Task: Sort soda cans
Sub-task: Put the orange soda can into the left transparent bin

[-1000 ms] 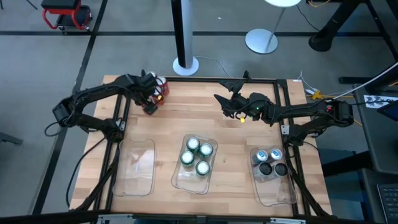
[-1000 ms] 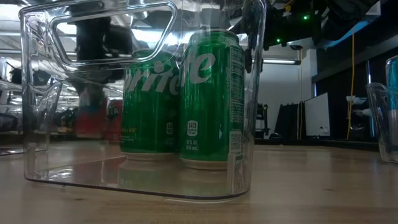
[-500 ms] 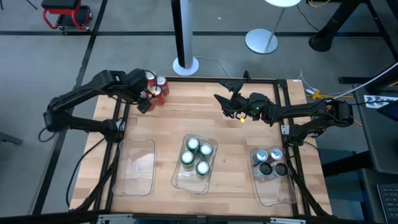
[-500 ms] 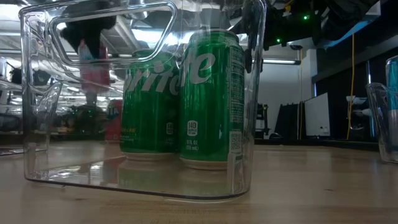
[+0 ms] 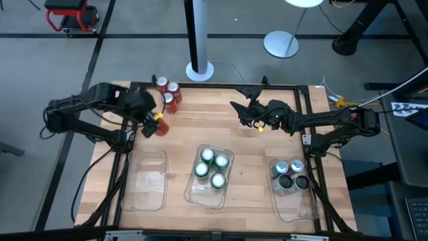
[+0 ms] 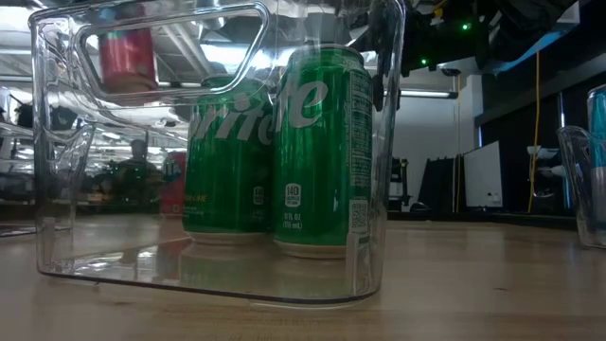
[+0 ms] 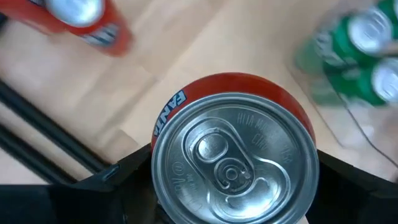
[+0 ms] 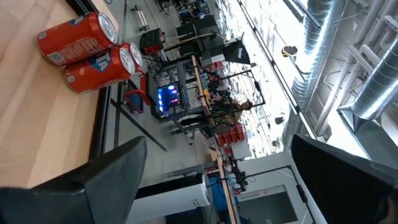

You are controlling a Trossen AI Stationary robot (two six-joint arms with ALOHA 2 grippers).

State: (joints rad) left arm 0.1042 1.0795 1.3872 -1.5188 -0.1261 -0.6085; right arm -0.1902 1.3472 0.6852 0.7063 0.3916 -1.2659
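The left pincer point(image 5: 158, 123) grips a red can point(image 7: 235, 155) upright by its sides, lifted clear of the worktop point(image 5: 254, 144), likely for the vacant tray point(image 5: 148, 179) just beyond, while the right pincer point(image 5: 244, 114) waits released

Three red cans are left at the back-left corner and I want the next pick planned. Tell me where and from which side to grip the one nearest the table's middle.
Grip that red can around its round side wall, fingers on opposite sides, coming from the open wood on its near side. It stands upright with its silver top up, and the other two cans crowd its far side by the frame. The left gripper already carries a red can.
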